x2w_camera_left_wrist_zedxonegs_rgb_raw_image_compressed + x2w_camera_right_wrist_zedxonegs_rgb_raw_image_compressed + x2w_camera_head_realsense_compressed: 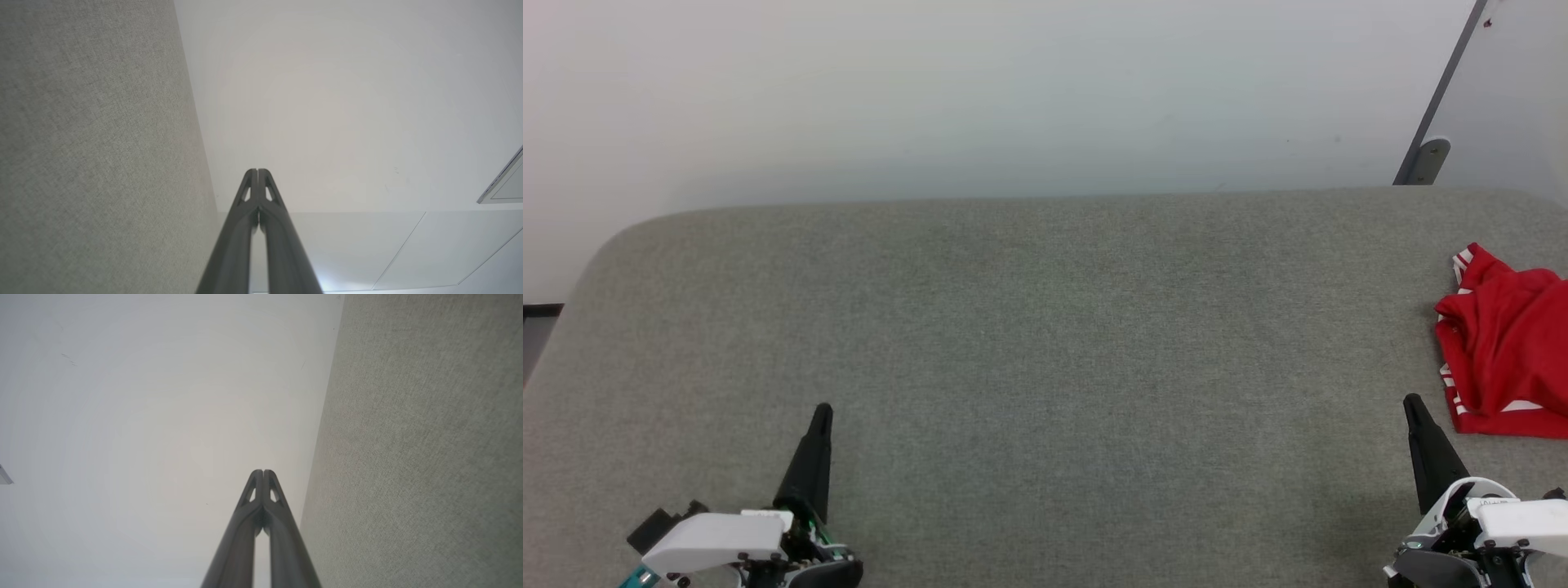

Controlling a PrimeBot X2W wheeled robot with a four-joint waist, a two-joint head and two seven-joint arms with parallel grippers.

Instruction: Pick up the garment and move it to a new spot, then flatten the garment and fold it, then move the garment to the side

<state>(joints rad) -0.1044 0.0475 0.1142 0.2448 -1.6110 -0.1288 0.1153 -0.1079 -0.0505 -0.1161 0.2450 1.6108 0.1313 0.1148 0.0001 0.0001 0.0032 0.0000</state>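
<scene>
Head view. A grey fabric-covered bench (1045, 367) with rounded far corners spans the frame, with a white wall (980, 90) behind it. The garment (1507, 343), bright red with white striped hems, lies crumpled on the bench at the far right, cut off by the frame edge. The right gripper (1411, 402) sits at lower right with its dark fingers closed to a single point and holding nothing. It is near the garment's lower left corner but apart from it, with bare bench fabric between. The left gripper (823, 411) sits at lower left, likewise closed and empty, well apart from the garment. A slanted grey bar (1445, 82) with a bracket (1431, 159) at its foot stands beyond the far right corner of the bench.

Left wrist view. The left gripper (258, 170) has its fingertips pressed together on nothing. Bench fabric (81, 143) lies on the view's left and the wall (347, 102) ahead. A grey panel frame (502, 183) shows at the right edge.

Right wrist view. The right gripper (263, 471) is closed tip to tip and empty. The bench (429, 457) lies on the view's right and the wall (143, 416) on the left.
</scene>
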